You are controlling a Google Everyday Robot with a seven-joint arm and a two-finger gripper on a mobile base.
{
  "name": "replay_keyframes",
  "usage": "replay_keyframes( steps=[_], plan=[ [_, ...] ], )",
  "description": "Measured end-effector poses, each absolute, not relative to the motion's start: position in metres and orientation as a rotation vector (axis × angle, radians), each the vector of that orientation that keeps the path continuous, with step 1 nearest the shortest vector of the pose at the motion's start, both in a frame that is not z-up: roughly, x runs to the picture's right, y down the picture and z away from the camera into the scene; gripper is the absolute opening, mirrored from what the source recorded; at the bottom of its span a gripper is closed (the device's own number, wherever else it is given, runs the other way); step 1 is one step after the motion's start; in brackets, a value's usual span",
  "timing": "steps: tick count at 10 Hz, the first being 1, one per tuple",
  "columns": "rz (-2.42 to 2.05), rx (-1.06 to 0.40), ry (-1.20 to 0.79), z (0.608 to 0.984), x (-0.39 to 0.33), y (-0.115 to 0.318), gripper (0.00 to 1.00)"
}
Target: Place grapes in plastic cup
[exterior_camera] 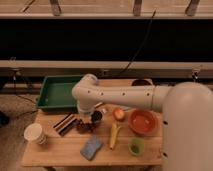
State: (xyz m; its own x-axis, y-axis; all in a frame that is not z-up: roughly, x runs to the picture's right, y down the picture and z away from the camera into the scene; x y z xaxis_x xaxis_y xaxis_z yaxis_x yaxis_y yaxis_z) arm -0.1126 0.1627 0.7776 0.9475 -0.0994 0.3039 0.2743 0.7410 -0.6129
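Note:
The grapes (86, 127) are a dark red-purple bunch on the wooden table (55, 150), left of centre. My gripper (84, 119) points down right at the grapes, at the end of the white arm (125, 96) that reaches in from the right. It covers the top of the bunch. The plastic cup (135, 146) is small and light green. It stands upright near the front right of the table, well to the right of the gripper.
A dark metal cup (96, 116) stands just right of the grapes. Near it are an apple (119, 114), an orange bowl (142, 121), a banana (114, 135) and a blue sponge (91, 147). A white paper cup (34, 134), dark striped packets (65, 124) and a green tray (56, 92) are on the left.

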Motion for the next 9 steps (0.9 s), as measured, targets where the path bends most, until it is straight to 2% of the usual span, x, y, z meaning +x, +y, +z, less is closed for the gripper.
replay_keyframes(
  steps=[6,9],
  plan=[
    [-0.193,-0.650,-0.415,0.700,-0.109,0.109,0.00],
    [-0.172,-0.626,-0.443,0.674,-0.072,0.096,0.00]
  ],
)
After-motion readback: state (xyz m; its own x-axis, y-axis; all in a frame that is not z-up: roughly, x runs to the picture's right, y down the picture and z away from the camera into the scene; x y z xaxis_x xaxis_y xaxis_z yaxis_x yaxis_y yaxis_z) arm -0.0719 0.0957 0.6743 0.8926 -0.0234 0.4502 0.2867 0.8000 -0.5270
